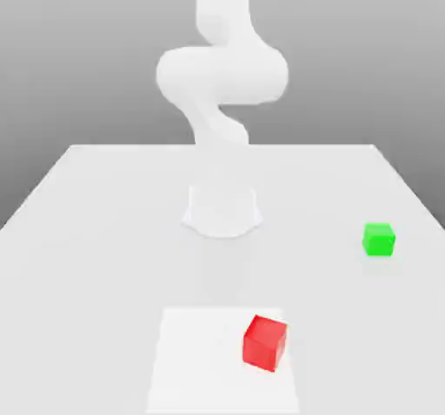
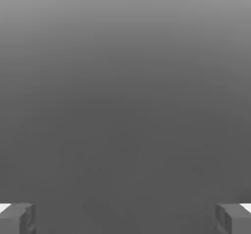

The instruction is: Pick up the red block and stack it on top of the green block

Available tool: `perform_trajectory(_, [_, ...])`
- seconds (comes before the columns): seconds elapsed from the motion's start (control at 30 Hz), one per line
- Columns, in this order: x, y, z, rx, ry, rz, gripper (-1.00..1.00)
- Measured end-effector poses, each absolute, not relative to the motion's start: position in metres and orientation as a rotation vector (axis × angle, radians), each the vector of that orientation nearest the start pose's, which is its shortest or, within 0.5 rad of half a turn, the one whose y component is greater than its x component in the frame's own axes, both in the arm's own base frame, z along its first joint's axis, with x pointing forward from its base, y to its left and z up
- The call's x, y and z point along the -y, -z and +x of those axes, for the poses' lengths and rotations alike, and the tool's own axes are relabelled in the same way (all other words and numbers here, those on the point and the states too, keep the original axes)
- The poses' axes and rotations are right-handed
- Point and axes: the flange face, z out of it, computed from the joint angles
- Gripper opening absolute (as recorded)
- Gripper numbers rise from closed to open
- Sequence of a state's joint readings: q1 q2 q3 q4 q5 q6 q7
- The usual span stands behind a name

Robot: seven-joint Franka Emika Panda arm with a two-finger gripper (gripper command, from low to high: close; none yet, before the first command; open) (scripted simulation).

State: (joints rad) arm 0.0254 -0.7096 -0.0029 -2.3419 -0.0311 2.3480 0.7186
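You have a broad pale grey table (image 1: 104, 257) across the lower part of the exterior view, and the white jointed robot arm (image 1: 222, 75) rising at upper centre. A flat white square patch (image 1: 200, 361) lies at bottom centre; the glossy red cube (image 1: 264, 344) sits at its right edge. The smaller plain green cube (image 1: 379, 240) rests at middle right, well apart. Your gripper (image 2: 125, 219) has its jaws spread, holding nothing. Nothing is stacked: grasp, carry and placing all remain.
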Motion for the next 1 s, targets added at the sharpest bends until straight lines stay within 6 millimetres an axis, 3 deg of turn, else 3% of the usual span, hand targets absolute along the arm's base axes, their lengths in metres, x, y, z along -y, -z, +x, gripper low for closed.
perform_trajectory(0.17, [-0.023,-0.552,0.434,-0.631,0.799,-2.865,0.00])
perform_trajectory(0.33, [-0.037,-0.440,0.455,-0.295,0.579,-3.054,0.00])
perform_trajectory(0.5, [-0.048,-0.331,0.448,0.078,0.323,-3.141,0.00])
perform_trajectory(0.67, [-0.062,-0.231,0.414,0.467,0.058,-3.114,0.00])
perform_trajectory(0.87, [-0.062,-0.159,0.406,0.538,0.002,-3.095,0.00])
perform_trajectory(0.9, [-0.062,-0.149,0.405,0.539,0.001,-3.095,-1.00])
perform_trajectory(1.0, [-0.062,-0.149,0.405,0.539,-0.001,-3.095,-1.00])
